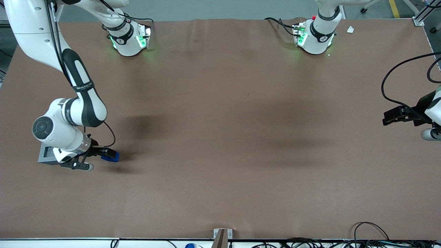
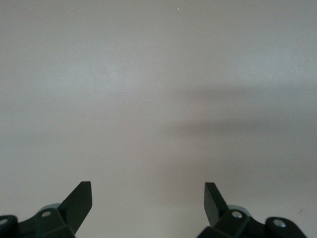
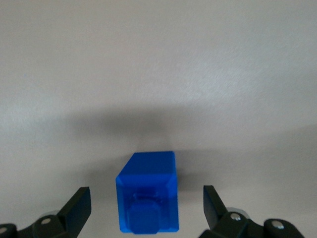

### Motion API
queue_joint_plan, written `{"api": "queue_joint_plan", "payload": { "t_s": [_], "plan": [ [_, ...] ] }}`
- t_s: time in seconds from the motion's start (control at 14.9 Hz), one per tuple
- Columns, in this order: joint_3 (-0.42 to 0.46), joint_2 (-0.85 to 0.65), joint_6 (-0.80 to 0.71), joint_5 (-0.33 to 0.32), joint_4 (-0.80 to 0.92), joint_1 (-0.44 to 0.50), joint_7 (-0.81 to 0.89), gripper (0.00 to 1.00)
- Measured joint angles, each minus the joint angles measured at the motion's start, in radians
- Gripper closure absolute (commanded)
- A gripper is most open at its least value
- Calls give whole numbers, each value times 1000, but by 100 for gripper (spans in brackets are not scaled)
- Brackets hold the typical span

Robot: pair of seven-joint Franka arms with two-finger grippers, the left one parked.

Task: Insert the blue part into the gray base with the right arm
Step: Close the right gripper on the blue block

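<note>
The blue part lies on the brown table toward the working arm's end. In the right wrist view the blue part sits on the table between the two fingers, its raised stud facing the camera, with a gap on each side. The right arm's gripper is low over the table at the part and open; in its own view the gripper straddles the part without touching it. The gray base stands beside the wrist, partly hidden by it, and its recess partly shows.
The brown table mat stretches wide toward the parked arm's end. The two arm bases stand at the edge farthest from the front camera. Cables lie along the nearest edge.
</note>
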Motion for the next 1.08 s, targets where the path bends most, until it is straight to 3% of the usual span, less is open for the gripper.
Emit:
{"api": "queue_joint_plan", "payload": {
  "t_s": [0.27,0.4,1.08],
  "plan": [
    [0,-12,17,-1,-25,11,-7,10],
    [-1,-16,17,-1,-25,10,-21,26],
    [-7,-25,20,-1,-14,3,-30,36]
  ]
}}
